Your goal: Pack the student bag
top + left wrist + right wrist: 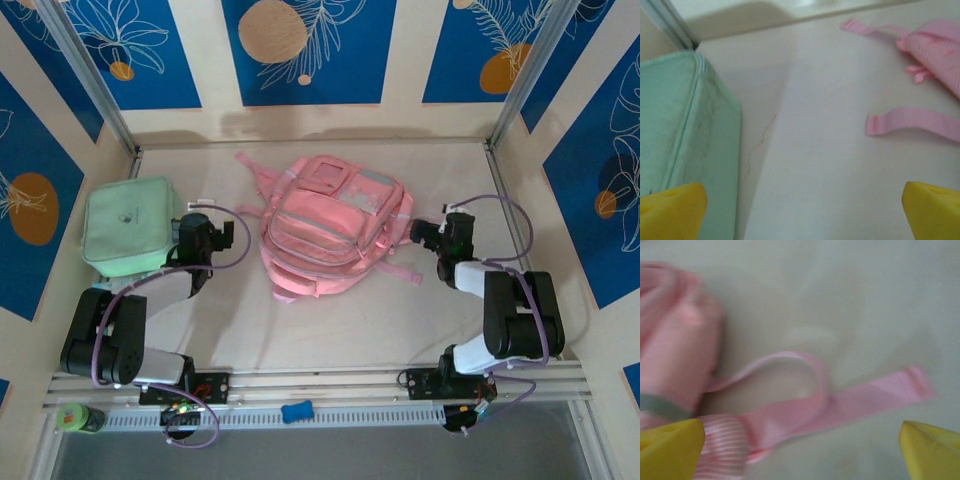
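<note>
The student bag (335, 225) lies flat at the middle of the bench (350, 320), front pockets facing up and its straps trailing out toward 3 and 9 o'clock. Lying this way, its zips can be reached from above. Whether any zip is undone is too small to tell.

The mint-green case (128, 225) sits at the bag's 9 o'clock, apart from it, probably waiting to go inside.

The left end effector (805, 210) hangs well above the gap between the two, with the case's edge at its 9 o'clock and loose pink strap ends (910, 122) toward 2 o'clock. Its fingers are spread wide with nothing between them but bare bench.

The right end effector (802, 452) sits at the bag's 3 o'clock, close against its side. It is spread wide too and pinches nothing, though a looped side strap (840, 400) lies on the bench just ahead of it and runs under its left fingertip (670, 450).

One arm on each flank suits two-handed work — one could steady or open the bag while the other brings the case. Packing looks barely begun, since the case is outside the bag.
</note>
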You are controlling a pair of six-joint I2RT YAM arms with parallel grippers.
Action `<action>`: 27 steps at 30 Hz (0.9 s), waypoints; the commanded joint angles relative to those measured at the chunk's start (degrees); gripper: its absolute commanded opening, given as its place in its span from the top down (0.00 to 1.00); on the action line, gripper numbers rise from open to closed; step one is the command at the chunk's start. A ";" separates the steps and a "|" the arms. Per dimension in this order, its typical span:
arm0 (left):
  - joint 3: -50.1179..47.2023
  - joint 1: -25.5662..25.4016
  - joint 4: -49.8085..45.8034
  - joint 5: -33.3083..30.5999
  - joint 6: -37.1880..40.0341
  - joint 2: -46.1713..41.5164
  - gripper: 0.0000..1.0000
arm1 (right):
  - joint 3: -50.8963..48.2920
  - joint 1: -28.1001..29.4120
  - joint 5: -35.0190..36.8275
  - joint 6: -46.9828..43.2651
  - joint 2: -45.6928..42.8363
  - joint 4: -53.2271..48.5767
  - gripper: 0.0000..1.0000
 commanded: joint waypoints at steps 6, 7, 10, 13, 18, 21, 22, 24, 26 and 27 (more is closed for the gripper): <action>-7.40 1.21 13.49 8.14 4.67 0.12 0.01 | -3.73 0.05 -11.08 -5.84 2.74 16.63 0.01; -8.67 1.16 17.39 7.76 5.19 1.50 0.01 | -3.77 0.09 -10.89 -5.81 2.55 16.40 0.01; -8.94 2.37 20.20 12.61 3.86 4.19 0.01 | -3.88 0.91 -9.10 -6.20 2.66 16.62 0.01; -8.18 5.01 21.32 14.70 1.40 7.06 0.01 | -3.81 0.83 -9.31 -6.20 2.70 16.67 0.01; -10.08 6.77 27.77 19.59 1.02 10.18 0.01 | -3.76 0.65 -9.72 -6.17 2.66 16.46 0.01; -8.65 7.11 25.14 18.67 0.14 10.28 0.01 | -3.79 0.56 -9.83 -6.12 2.69 16.37 0.01; -8.75 7.03 24.69 18.21 0.01 10.02 0.01 | -3.75 0.61 -9.83 -6.15 2.69 16.37 0.01; -8.95 7.03 25.51 17.88 0.22 10.18 0.01 | -3.66 0.57 -9.79 -6.12 2.70 16.41 0.01; -8.92 7.00 25.54 17.90 0.16 10.18 0.01 | -3.52 0.56 -9.91 -6.12 2.74 16.12 0.01; -8.92 7.00 25.15 17.95 0.16 10.05 0.01 | -3.38 0.51 -10.09 -6.16 2.80 15.88 0.01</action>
